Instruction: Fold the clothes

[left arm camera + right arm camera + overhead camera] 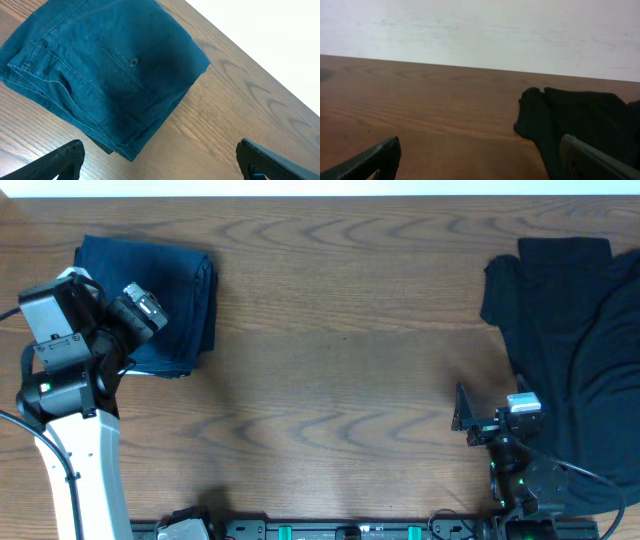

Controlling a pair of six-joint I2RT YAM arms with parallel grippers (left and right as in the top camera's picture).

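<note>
Left tool (160, 162), jaws wide apart and empty, hangs over the folded denim-blue shorts (110, 70) at the worktop's (340, 360) left, while the right tool (480, 157), equally apart, stands beside the unfolded black garment (575, 350), where a shallow pinch may catch one layer and bunch it.
</note>
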